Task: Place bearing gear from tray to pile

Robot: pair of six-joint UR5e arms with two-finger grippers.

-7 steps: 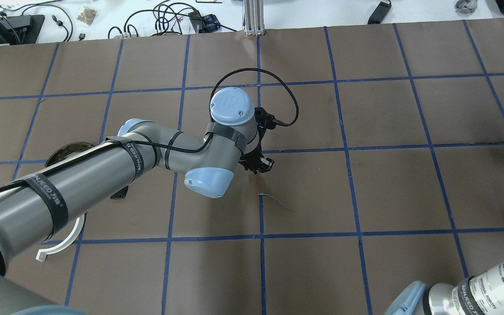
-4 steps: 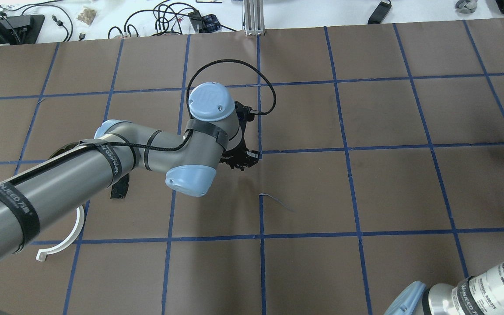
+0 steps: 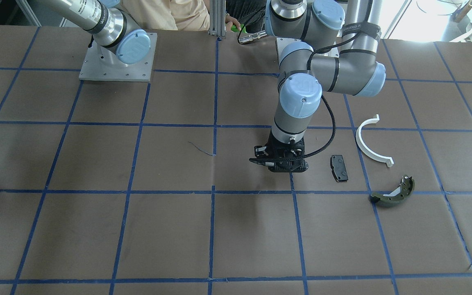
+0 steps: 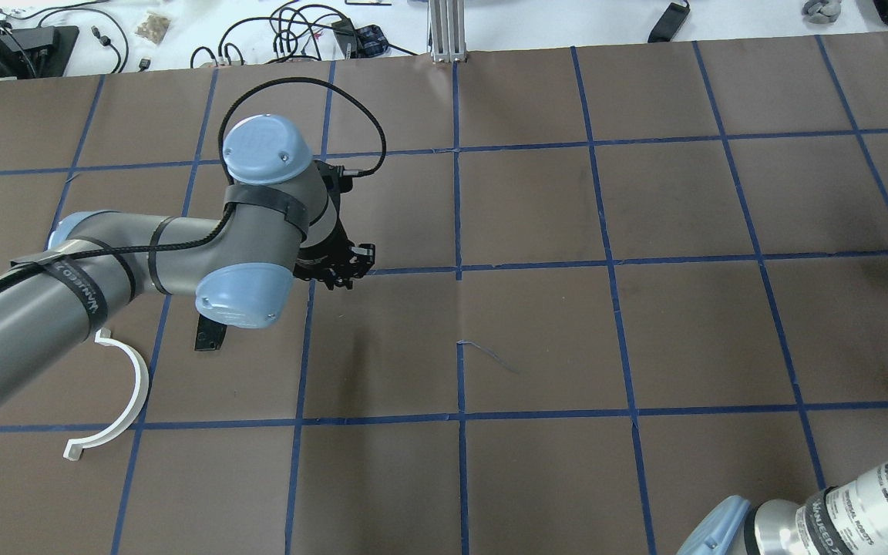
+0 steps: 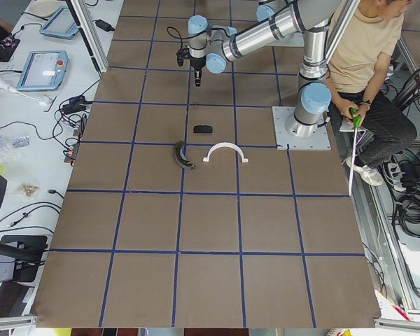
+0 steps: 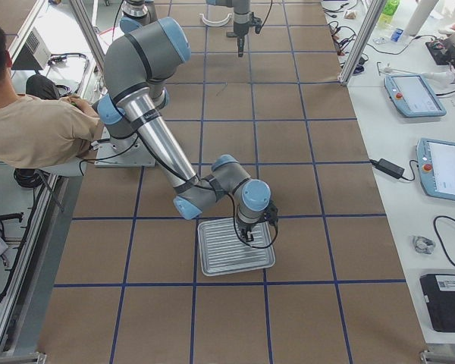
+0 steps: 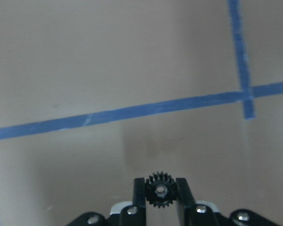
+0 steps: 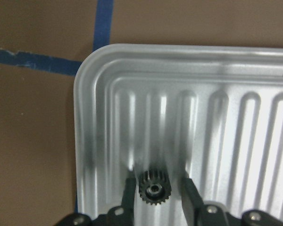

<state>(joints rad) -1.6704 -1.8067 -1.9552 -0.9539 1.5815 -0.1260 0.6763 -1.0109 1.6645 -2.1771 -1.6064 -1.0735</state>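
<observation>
Your left gripper point(image 7: 161, 185) clenches the bearing gear point(image 7: 161, 190) across opposite teeth; expect it rigid, light, slip-resistant. Your right gripper point(image 8: 156, 184) straddles a 2nd gear point(image 8: 153, 189), jaws released.

This is looking like a robotics lab: two grey robot arms with pale blue joint caps point(image 3: 330, 69) are standing bolted to flat metal base plates point(image 3: 96, 71) on a brown paper-covered table gridded with blue tape point(image 4: 536, 339). White side benches point(image 6: 406, 258) are carrying grey touchscreen teach pendants point(image 6: 412, 95) and tangled black cables point(image 4: 286, 27), and a person in a beige shirt point(image 5: 360, 42) is sitting beside the rig.
</observation>
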